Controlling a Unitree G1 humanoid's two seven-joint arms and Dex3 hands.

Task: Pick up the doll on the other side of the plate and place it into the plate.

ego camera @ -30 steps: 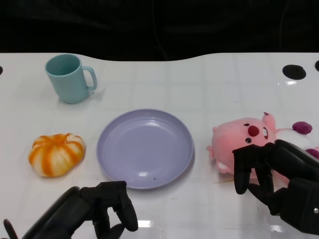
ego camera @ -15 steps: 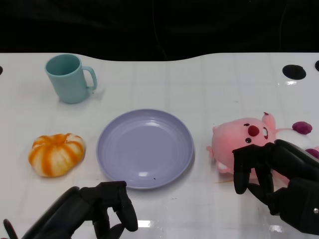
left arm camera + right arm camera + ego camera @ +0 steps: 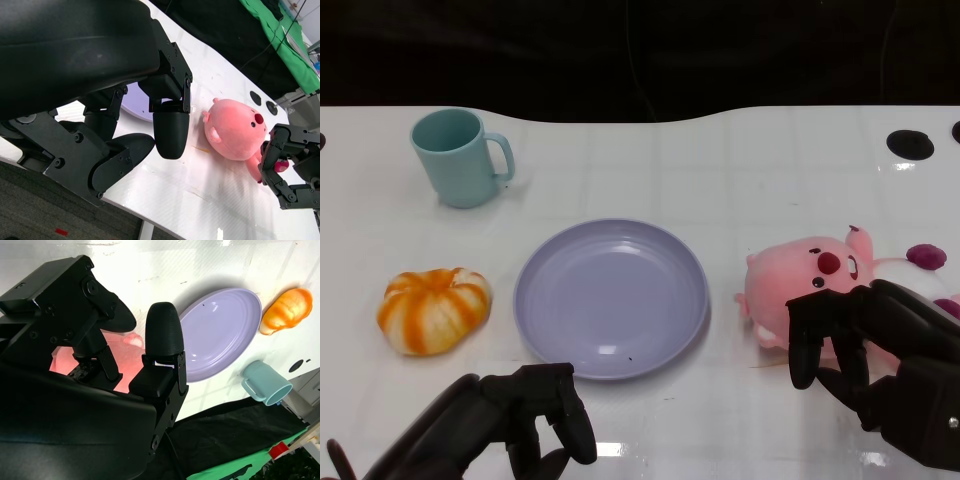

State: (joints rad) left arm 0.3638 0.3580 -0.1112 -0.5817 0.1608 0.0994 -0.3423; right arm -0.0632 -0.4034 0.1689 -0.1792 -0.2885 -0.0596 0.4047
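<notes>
The pink plush doll (image 3: pixel 810 285) lies on the white table just right of the lavender plate (image 3: pixel 610 300), its face up. My right hand (image 3: pixel 880 360) hovers over the doll's near side, fingers bent down and nearly closed, with nothing gripped. The right wrist view shows the doll (image 3: pixel 125 360) beneath those fingers (image 3: pixel 162 335), with the plate (image 3: pixel 220 335) beyond. My left hand (image 3: pixel 510 420) hovers at the table's front edge, near the plate's front left, fingers loosely bent and holding nothing. In the left wrist view the doll (image 3: pixel 235 130) lies past my fingers (image 3: pixel 170 130), with the right hand (image 3: pixel 287 160) by it.
An orange and white pumpkin toy (image 3: pixel 433 309) lies left of the plate. A teal mug (image 3: pixel 460 157) stands at the back left. A round black hole (image 3: pixel 910 144) marks the table's far right. A small purple foot of the doll shows at the right.
</notes>
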